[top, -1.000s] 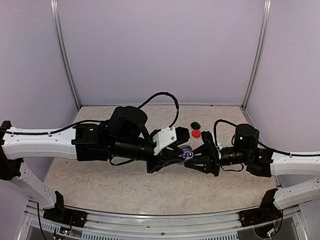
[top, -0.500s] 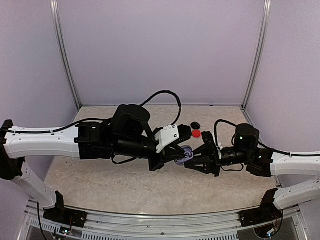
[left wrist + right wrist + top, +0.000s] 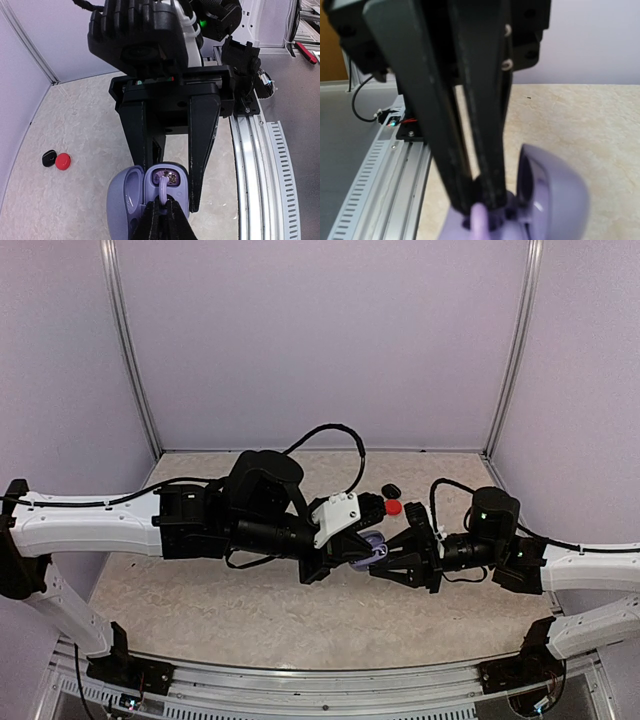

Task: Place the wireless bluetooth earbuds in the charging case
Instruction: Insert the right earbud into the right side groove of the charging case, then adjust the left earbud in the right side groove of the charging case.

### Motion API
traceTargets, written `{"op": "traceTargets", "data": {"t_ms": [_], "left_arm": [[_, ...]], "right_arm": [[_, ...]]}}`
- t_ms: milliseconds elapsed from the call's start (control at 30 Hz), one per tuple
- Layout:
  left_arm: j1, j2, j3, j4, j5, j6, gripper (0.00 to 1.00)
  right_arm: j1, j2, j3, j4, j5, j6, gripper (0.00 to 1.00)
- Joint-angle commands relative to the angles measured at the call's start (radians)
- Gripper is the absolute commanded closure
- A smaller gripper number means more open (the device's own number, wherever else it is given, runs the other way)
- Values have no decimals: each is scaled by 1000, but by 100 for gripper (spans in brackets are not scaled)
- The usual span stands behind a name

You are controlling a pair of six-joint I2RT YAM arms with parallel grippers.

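Note:
My right gripper (image 3: 388,562) is shut on an open pale purple charging case (image 3: 373,545) and holds it above the table, at mid height between the arms. In the left wrist view its two long black fingers (image 3: 202,135) clamp the case body (image 3: 176,197), and the lid (image 3: 122,200) hangs open to the left. My left gripper (image 3: 162,212) is shut on a pale purple-grey earbud (image 3: 163,189), whose tip is in the case's socket. In the right wrist view the earbud (image 3: 479,220) and lid (image 3: 555,192) are blurred.
A small red rounded piece (image 3: 393,507) and a small black one (image 3: 390,489) lie on the beige table behind the grippers; they also show in the left wrist view, red (image 3: 62,161) and black (image 3: 49,158). Purple walls enclose the table; a metal rail (image 3: 255,165) runs along its near edge.
My left gripper has moved slightly to the right, toward the case, bringing the earbud into the case opening. The right gripper has held the case still.

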State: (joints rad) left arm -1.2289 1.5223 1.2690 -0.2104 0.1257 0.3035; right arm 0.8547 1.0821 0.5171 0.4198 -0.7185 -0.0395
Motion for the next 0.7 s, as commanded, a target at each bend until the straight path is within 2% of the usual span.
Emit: {"op": "traceTargets", "data": {"t_ms": [0, 367, 667], "left_arm": [[3, -7, 23, 31, 12, 17, 88], [-7, -24, 10, 77, 5, 32, 87], [-9, 22, 26, 69, 32, 33, 96]], "right_arm": [[9, -4, 10, 43, 4, 9, 100], [10, 11, 11, 48, -5, 15, 100], [11, 7, 15, 52, -7, 16, 100]]}}
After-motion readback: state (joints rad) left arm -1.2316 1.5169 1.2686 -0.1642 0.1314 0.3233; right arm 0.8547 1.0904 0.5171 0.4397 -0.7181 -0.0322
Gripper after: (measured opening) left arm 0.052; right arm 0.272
